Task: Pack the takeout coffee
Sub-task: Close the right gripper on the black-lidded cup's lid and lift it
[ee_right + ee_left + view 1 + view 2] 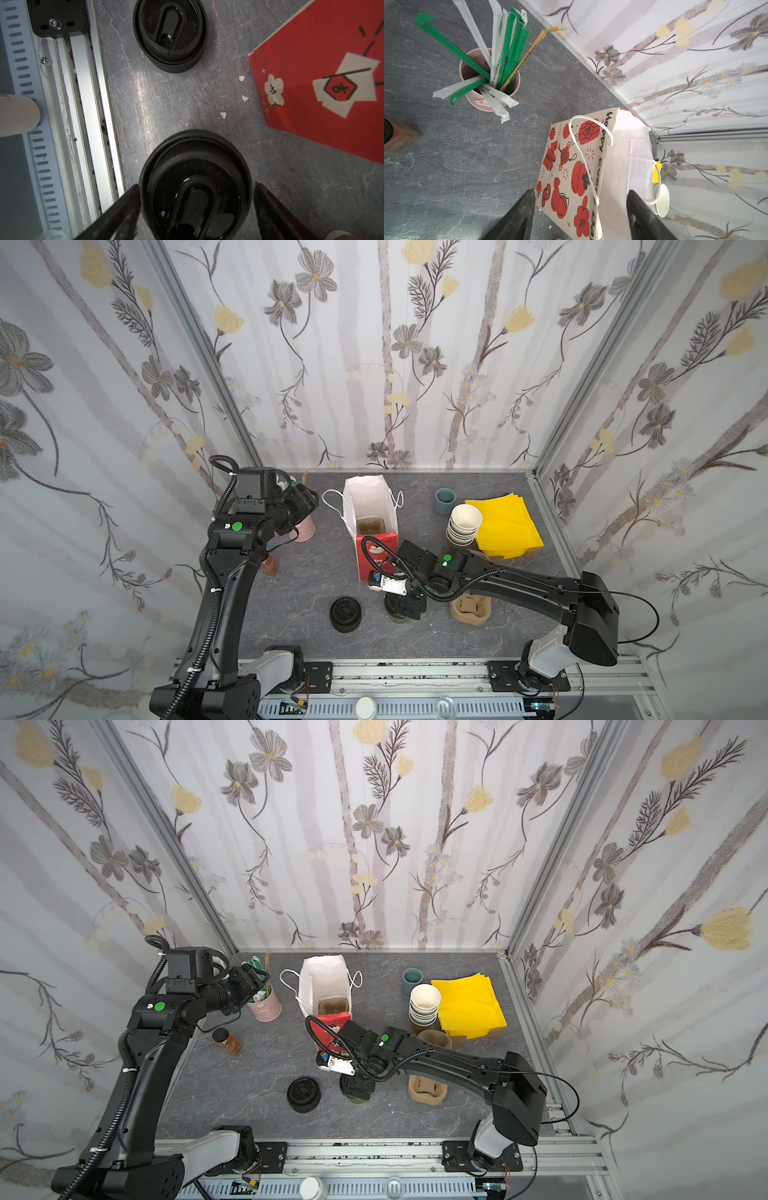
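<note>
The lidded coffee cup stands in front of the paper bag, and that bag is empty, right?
Not empty: both top views show a brown pulp cup carrier at the bottom of the red-and-white paper bag. The black-lidded olive-brown paper cup does stand in front of it.

Lid stack (345,614) left of coffee (195,166)

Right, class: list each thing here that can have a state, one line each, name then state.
Coffee, lidded, upright.
Right gripper, open, jaws astride the coffee's lid.
Left gripper, open, empty.
Bag, upright, mouth open, carrier inside.
Lids, stacked.
Cups, nested, lidless.
Jar, capped.
</note>
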Controlling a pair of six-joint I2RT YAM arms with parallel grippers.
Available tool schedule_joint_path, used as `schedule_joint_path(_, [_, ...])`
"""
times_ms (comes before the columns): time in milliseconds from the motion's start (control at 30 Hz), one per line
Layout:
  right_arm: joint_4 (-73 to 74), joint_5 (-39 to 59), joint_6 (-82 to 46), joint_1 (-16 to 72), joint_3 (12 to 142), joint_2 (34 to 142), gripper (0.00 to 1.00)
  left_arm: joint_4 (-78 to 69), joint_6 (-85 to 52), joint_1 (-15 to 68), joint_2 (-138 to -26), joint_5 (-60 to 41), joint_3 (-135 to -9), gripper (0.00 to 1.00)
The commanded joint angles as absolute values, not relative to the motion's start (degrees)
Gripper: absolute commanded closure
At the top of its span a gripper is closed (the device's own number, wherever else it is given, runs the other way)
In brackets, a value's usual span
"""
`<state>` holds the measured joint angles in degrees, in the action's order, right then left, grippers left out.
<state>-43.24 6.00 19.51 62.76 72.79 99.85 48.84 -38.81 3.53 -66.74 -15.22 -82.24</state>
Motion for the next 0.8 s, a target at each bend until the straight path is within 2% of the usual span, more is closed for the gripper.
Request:
schedule_joint_path(0, [-42.79, 6.94, 19.16, 62.67, 73.14, 100.37, 0.15, 46.93, -38.67, 3.42, -66.8, -15.38, -82.09, 0.31])
schedule_joint_path(300, [-42.98, 6.5, 19.16, 62.62, 73.19, 100.9, 0.16, 46.85, -38.67, 3.43, -66.88, -15.6, -82.0, 0.31])
schedule_joint_path(767, [-44.59, 7.36, 19.63, 62.31, 73.74, 101.56, 0.29, 46.76, -38.58, 3.38, -66.88, -15.64, -81.83, 0.32])
